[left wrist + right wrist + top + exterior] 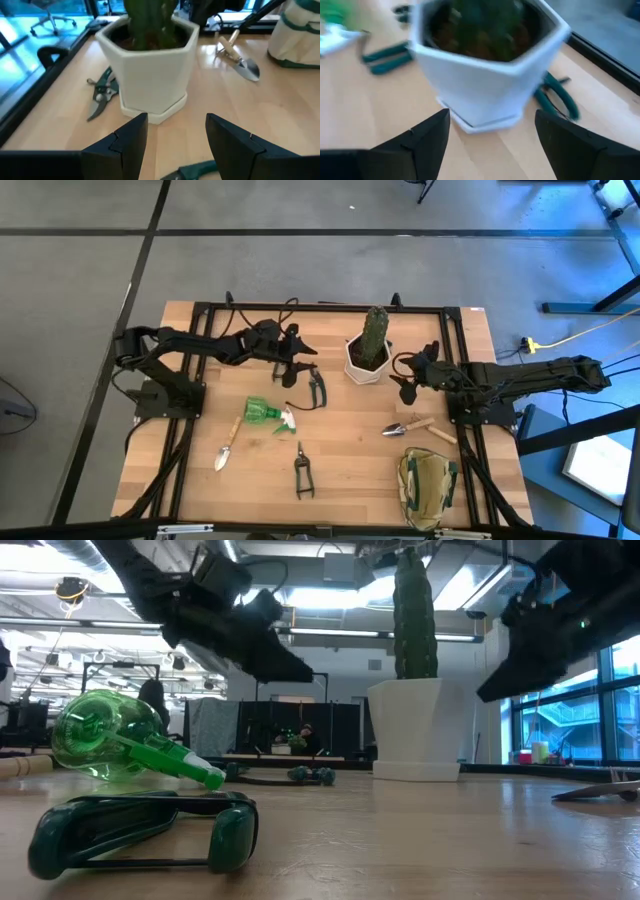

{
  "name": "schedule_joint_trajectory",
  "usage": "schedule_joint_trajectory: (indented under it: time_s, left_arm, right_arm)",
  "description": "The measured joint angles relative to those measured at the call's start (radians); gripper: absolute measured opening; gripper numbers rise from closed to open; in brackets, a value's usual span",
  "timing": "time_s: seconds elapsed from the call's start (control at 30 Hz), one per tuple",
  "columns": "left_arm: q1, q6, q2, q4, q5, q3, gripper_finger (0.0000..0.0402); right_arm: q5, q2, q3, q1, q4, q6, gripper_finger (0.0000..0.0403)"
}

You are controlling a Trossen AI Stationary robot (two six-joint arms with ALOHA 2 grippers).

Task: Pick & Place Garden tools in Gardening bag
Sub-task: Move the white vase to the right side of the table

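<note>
The cactus pot [366, 360] stands between both hands; bare table [350, 450] lies open toward the gardening bag [427, 486].

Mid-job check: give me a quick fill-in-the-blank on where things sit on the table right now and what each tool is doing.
1. Both tools, left and right, are open and hold ____.
2. The cactus stands in a white ____-sided pot.
3. The bag lies on the table's ____ side, near the front edge.
4. The spray bottle is ____ in colour.

Missing words: nothing; six; right; green
</note>
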Motion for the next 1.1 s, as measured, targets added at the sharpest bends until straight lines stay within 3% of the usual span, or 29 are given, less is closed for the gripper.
schedule_joint_trajectory:
  time_s: [0.13,0.27,0.37,0.7,1.0,1.1]
  left_arm:
    - [0.026,-0.001,0.049,0.065,0.068,0.000,0.0196]
    - [0.045,0.006,0.115,0.196,0.192,0.001,0.0196]
    - [0.046,0.024,0.171,0.310,0.227,0.001,0.0196]
    - [0.114,0.047,0.293,0.403,0.196,0.038,0.0196]
    - [0.173,0.024,0.293,0.401,0.432,0.072,0.0196]
    - [0.174,0.085,0.293,0.399,0.414,0.072,0.0196]
  right_arm:
    - [0.026,-0.007,-0.046,0.000,0.045,0.030,0.0295]
    - [-0.127,-0.030,-0.086,0.000,0.185,-0.119,0.0298]
    - [-0.220,-0.045,-0.105,0.001,0.279,-0.215,0.0302]
    - [-0.140,-0.059,-0.133,0.000,0.290,-0.165,0.0303]
    - [-0.172,-0.059,-0.134,0.000,0.270,-0.167,0.0303]
    - [-0.178,-0.059,-0.134,0.003,0.268,-0.168,0.0303]
